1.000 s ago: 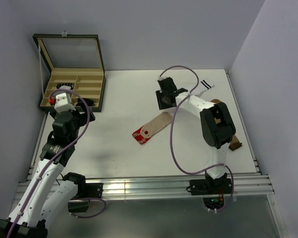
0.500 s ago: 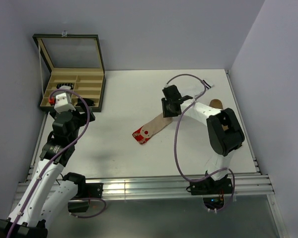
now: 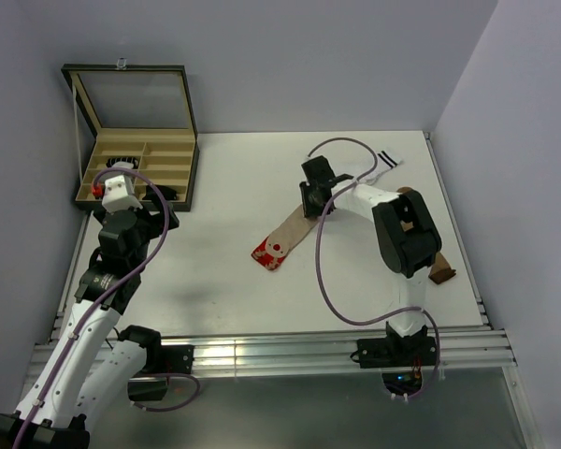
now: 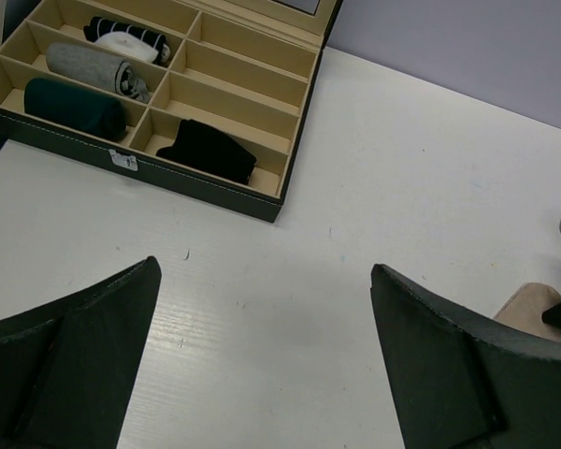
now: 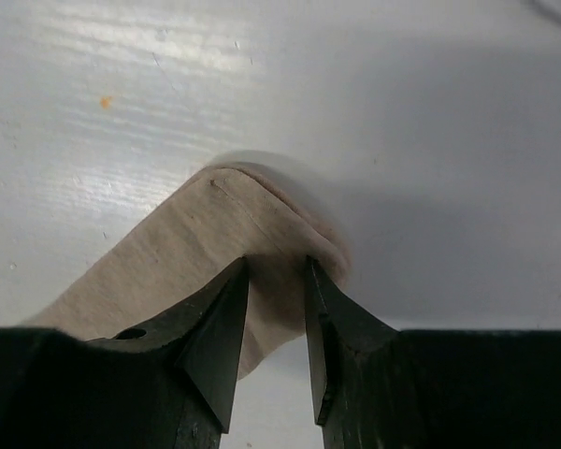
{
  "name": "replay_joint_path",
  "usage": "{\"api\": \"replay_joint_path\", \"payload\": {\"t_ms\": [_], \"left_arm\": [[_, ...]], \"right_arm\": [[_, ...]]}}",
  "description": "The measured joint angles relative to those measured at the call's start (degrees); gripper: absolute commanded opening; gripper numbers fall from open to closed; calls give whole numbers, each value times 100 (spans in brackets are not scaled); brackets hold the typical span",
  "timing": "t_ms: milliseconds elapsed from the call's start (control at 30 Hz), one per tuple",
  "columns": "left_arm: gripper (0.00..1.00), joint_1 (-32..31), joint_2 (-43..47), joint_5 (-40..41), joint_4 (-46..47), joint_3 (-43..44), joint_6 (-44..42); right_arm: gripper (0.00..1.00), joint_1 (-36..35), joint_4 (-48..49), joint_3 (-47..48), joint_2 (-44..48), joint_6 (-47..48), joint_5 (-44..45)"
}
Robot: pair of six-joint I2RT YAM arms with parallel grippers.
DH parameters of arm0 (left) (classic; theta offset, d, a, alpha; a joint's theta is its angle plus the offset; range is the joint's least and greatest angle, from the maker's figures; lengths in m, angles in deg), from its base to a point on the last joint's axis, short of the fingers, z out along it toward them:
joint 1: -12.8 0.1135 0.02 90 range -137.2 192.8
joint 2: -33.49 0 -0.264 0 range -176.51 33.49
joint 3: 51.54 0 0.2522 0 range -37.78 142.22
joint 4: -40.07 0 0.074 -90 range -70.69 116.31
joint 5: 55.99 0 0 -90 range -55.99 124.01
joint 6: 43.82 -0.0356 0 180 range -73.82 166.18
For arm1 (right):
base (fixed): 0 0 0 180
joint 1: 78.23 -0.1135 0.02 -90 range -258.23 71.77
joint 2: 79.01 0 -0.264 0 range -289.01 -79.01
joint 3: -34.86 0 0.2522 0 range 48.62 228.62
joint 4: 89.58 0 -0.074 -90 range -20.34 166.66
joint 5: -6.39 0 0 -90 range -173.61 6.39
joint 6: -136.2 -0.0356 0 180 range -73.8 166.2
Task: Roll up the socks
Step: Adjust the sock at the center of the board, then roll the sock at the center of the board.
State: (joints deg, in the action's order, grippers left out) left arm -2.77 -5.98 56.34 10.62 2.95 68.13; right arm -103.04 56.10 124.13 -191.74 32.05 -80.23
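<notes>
A beige sock (image 3: 291, 229) with a red patterned cuff (image 3: 269, 253) lies flat mid-table. My right gripper (image 3: 310, 199) is at its toe end. In the right wrist view the fingers of that gripper (image 5: 276, 267) pinch the bunched beige toe (image 5: 271, 224), and the sock's leg (image 5: 159, 257) trails to the left. A white sock with black stripes (image 3: 385, 158) lies at the far right. A brown sock (image 3: 440, 273) shows beside the right arm. My left gripper (image 4: 264, 267) hangs open over bare table near the box, holding nothing.
An open box with compartments (image 3: 189, 178) stands at the far left, its lid upright. Rolled socks sit in it: black (image 4: 206, 150), dark green (image 4: 75, 108), grey (image 4: 93, 67), black-and-white (image 4: 126, 37). The beige sock's toe (image 4: 533, 304) shows at the left wrist view's right edge.
My right gripper came down onto the beige sock's toe, its jaws narrowed on the fabric, and it drew slightly left. The left arm has not moved.
</notes>
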Motion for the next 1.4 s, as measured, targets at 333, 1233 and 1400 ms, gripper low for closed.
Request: {"api": "replay_joint_path", "payload": {"t_ms": [333, 1233, 1400], "left_arm": [[99, 2, -2, -66, 0, 0, -4], [99, 24, -31, -151, 13, 0, 0], [99, 26, -50, -151, 20, 0, -2]], "right_arm": [[45, -181, -15, 509, 22, 619, 31], [55, -3576, 382, -1375, 1036, 1519, 1106], [54, -3609, 380, -1368, 920, 1578, 1333]]}}
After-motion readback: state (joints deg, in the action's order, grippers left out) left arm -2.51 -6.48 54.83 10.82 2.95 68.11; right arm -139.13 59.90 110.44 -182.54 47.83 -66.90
